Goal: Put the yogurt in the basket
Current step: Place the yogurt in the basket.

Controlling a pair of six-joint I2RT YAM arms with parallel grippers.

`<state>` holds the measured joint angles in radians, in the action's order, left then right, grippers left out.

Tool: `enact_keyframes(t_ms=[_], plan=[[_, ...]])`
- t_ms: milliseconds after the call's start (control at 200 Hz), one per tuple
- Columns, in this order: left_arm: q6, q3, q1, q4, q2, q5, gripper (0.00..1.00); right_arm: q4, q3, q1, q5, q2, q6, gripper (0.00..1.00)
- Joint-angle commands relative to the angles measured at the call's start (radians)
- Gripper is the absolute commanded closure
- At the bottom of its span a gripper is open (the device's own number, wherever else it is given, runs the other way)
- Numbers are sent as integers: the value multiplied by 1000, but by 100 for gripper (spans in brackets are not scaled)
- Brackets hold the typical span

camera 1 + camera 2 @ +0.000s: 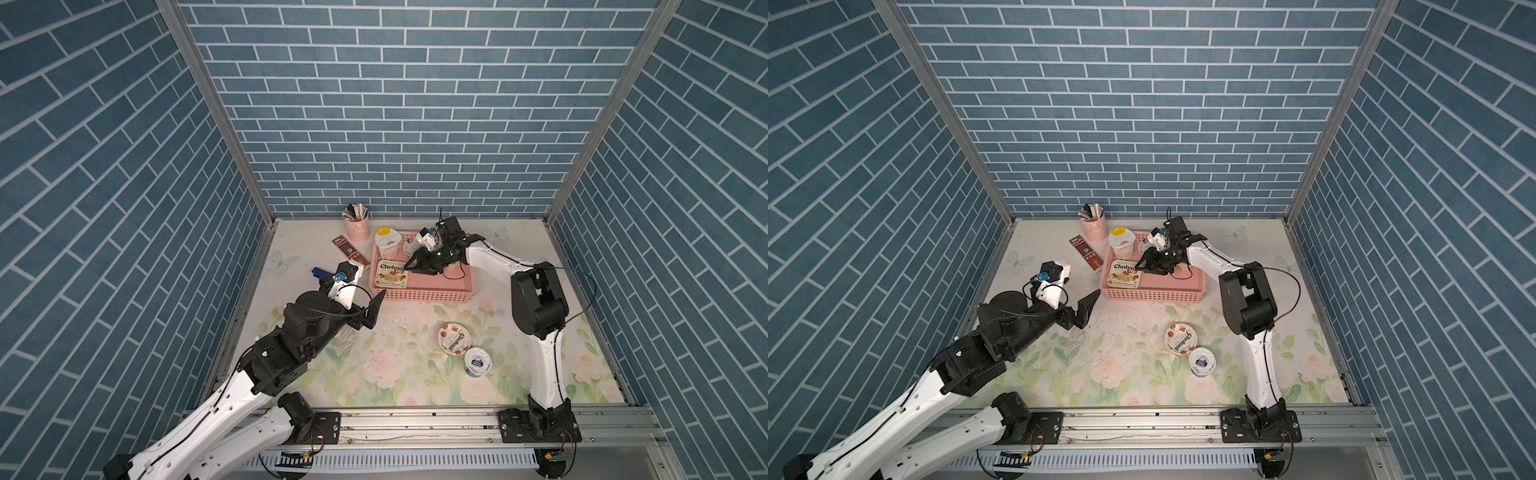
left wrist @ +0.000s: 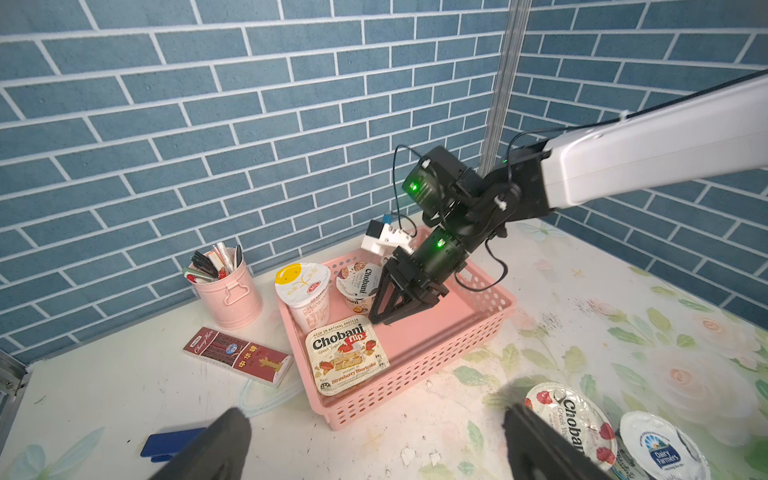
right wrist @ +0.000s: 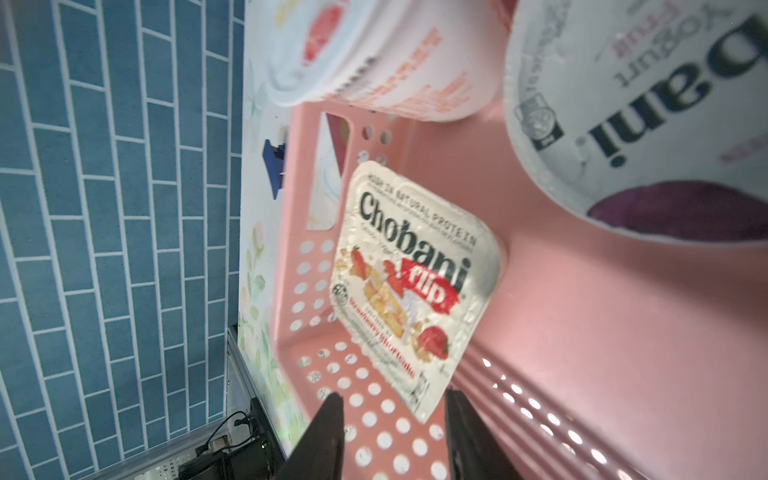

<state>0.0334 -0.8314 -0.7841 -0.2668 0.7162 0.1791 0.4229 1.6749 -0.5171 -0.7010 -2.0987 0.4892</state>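
The right gripper (image 3: 394,395) reaches down inside the basket (image 1: 424,295) with its jaws partly apart and nothing between them held. A corner of the squarish Chobani Flip cup (image 3: 415,286) lies just ahead of the fingertips, with a gap showing at each finger. That cup lies flat beside the perforated end wall of the basket, foil lid up. Beyond it from the gripper stands the tall white yellow-topped cup (image 2: 303,286), upright in a basket corner. Close alongside the gripper's wrist sits a round Chobani cup (image 2: 359,286), also in the basket.

The left gripper (image 1: 374,309) hangs over the table outside the basket, near its front corner, jaws spread wide and empty. Off to one finger's side, well away from the basket, a second round Chobani cup (image 1: 454,338) and the small blue-white cup (image 1: 478,361) stand on the flowered table, just beside each other. Past the basket's far end lie the brown chocolate bar (image 2: 237,355) and the pink pen holder (image 1: 357,226)
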Motion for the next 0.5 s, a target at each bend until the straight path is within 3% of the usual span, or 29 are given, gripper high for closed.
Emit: enact_keyframes(t_ms=[0,280,495], plan=[[-6,17,-4,28,-8,-4,0,7,-62,2,48,135,-85,56],[-3,18,-4,50,14,-30,0,-32,-288,26,74,383,-117,57],[0,21,-4,79,40,-64,0,-45,-439,70,-30,525,-166,66]])
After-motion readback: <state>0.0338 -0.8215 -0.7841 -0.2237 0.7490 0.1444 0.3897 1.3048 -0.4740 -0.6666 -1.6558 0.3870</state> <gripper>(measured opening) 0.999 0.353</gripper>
